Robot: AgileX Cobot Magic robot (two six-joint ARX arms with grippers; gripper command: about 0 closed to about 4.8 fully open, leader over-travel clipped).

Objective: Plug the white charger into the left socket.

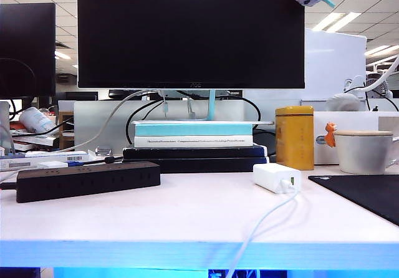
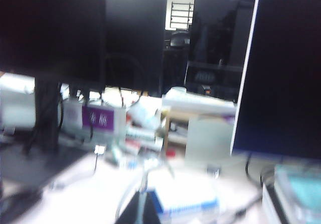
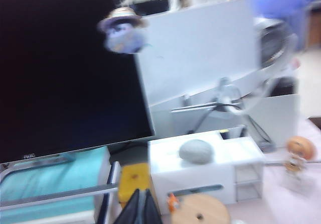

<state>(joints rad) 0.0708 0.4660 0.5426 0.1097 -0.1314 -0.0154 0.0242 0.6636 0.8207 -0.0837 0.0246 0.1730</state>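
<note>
Still, you've grasped nothing: left gripper (image 2: 141, 210) and right gripper (image 3: 141, 207) have jaws together, both facing the monitor (image 1: 190, 32), while the white charger (image 1: 277, 177) lies right of the power strip (image 1: 87, 179).

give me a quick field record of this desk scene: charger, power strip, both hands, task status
charger: lying on the white desk, right of centre, cable trailing off the front edge, unplugged
power strip: at the left of the desk, apart from the charger, sockets on top
left hand: fingers together, shut, holding nothing, only its tip in the left wrist view
right hand: shut, holding nothing, tip aimed toward the yellow tin
exterior view: no arm showing
task status: charger not yet picked up
</note>
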